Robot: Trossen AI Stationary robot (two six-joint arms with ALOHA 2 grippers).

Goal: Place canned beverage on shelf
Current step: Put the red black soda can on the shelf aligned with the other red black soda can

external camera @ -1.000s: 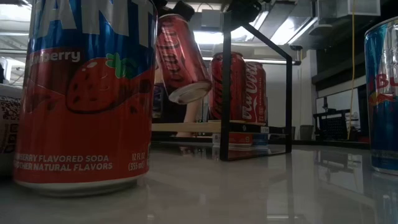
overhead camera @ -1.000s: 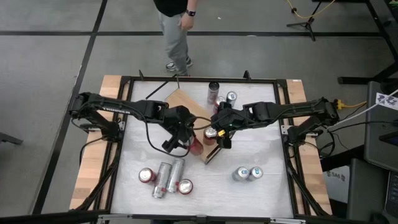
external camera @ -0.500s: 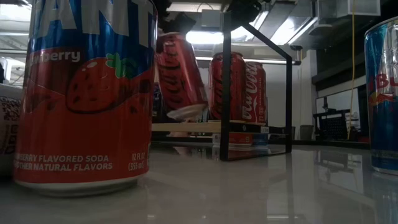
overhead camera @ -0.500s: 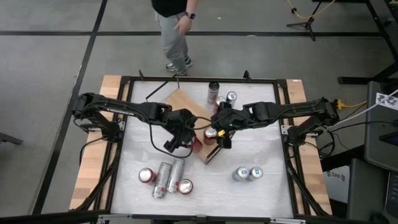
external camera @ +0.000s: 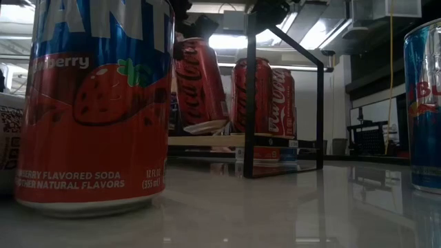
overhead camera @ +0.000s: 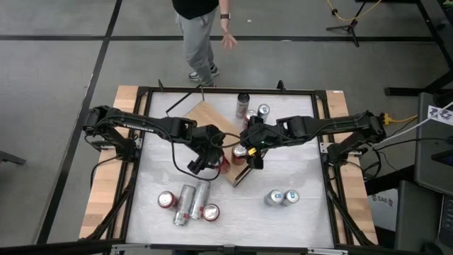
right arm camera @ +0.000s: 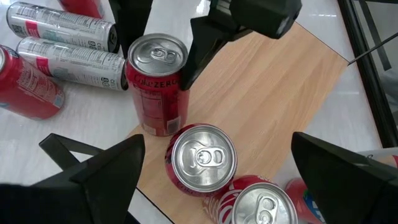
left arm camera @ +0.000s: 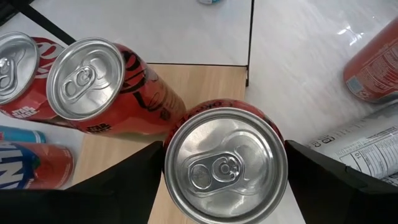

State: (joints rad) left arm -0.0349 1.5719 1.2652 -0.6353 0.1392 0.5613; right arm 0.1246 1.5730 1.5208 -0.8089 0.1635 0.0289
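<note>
I note the shelf point(right arm camera: 273, 93): pale matt wood with visible grain, thin black metal rail point(external camera: 249, 96). Red can point(left arm camera: 225, 165): glossy printed wall, brushed bright metal top. Tabletop point(external camera: 275, 207): white, smooth, glossy, mirroring the cans. Gripper fingers point(right arm camera: 205, 37): matt black.

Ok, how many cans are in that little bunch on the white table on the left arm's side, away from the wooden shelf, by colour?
Silver cans: 2
Red cans: 2
Total: 4
</note>
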